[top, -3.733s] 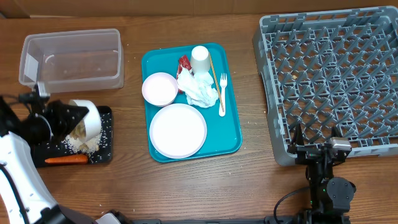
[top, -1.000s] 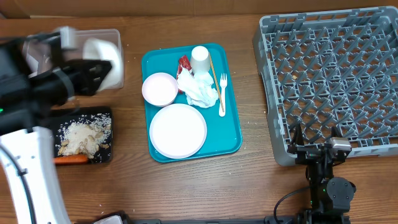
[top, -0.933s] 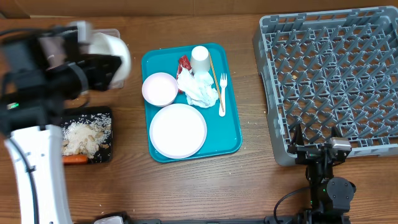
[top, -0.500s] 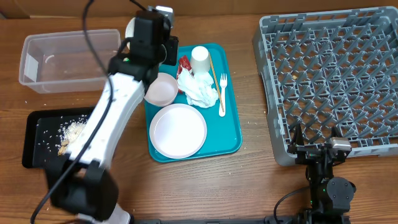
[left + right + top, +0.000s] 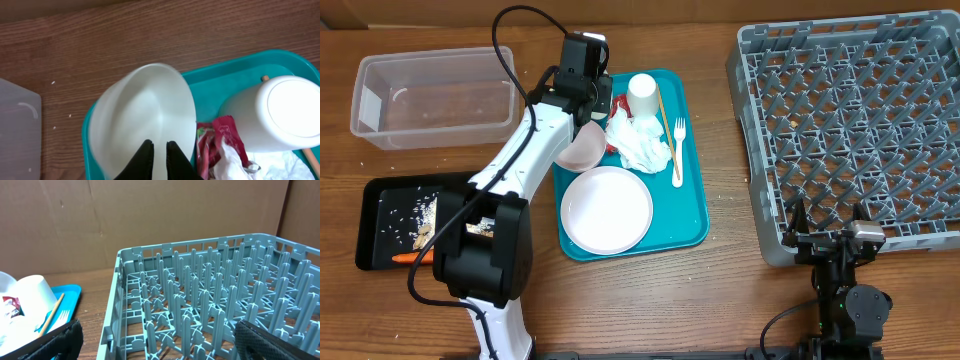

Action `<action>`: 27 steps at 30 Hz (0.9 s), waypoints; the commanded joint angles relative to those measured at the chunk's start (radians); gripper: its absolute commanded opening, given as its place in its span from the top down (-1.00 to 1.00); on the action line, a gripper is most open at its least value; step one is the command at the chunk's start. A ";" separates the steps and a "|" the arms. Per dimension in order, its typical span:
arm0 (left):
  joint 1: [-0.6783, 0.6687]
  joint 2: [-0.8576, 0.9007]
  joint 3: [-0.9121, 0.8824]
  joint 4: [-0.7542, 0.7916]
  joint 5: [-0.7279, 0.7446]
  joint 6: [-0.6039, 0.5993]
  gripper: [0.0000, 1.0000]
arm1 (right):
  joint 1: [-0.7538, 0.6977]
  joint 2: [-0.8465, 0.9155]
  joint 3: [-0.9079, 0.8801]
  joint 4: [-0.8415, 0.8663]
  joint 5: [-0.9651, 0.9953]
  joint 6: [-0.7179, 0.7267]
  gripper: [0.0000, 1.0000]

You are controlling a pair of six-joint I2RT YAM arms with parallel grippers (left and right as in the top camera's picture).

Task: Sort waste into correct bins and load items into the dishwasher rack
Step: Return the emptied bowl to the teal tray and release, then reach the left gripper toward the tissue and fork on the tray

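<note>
Starting at my far left, the clear rectangular plastic tub (image 5: 435,95) sits at the back of the wooden table (image 5: 730,290). In front of it lies the shallow black rectangular tray (image 5: 380,200), with beige food crumbs (image 5: 425,215) scattered inside and a small orange carrot (image 5: 405,258) at its near edge. My left arm reaches over to the back left corner of the large teal serving tray (image 5: 695,200). There my left gripper (image 5: 159,144) is at a small round white bowl (image 5: 145,115), which is tilted with its hollow towards my wrist camera. My fingers stand close, a thin slit between them, and I cannot tell whether they grip the bowl. Just right of it are the shiny red crinkled wrapper (image 5: 220,137) and the small white cup (image 5: 280,120). The teal tray also carries a second small white bowl (image 5: 582,152) partly under my arm, the large round flat white plate (image 5: 607,208), the crumpled white paper napkin (image 5: 642,145), a white plastic fork (image 5: 678,150) and a thin wooden stick (image 5: 663,115). Furthest right stands the large square grey plastic dishwasher rack (image 5: 860,120). My right gripper (image 5: 159,325) sits at its near edge, fingers spread wide, holding nothing.
</note>
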 commanded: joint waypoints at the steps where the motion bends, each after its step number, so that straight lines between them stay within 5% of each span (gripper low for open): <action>1: -0.006 0.004 0.014 0.004 -0.022 -0.018 0.70 | -0.003 -0.008 -0.010 0.006 0.006 -0.001 -1.00; 8: -0.008 -0.050 0.018 0.000 -0.022 -0.026 0.65 | -0.003 -0.008 -0.010 0.006 0.006 -0.001 -1.00; 12: -0.010 -0.114 0.018 -0.045 -0.018 -0.076 0.42 | -0.003 -0.008 -0.010 0.006 0.006 -0.001 -1.00; 17: -0.012 -0.240 0.019 -0.206 0.096 -0.097 -0.36 | -0.003 -0.008 -0.010 0.006 0.006 -0.001 -1.00; 19: -0.013 -0.307 0.019 -0.292 0.173 -0.098 -1.00 | -0.003 -0.008 -0.010 0.006 0.006 -0.001 -1.00; 27: -0.013 -0.442 0.018 -0.495 0.357 -0.124 -1.00 | -0.003 -0.008 -0.010 0.006 0.006 -0.001 -1.00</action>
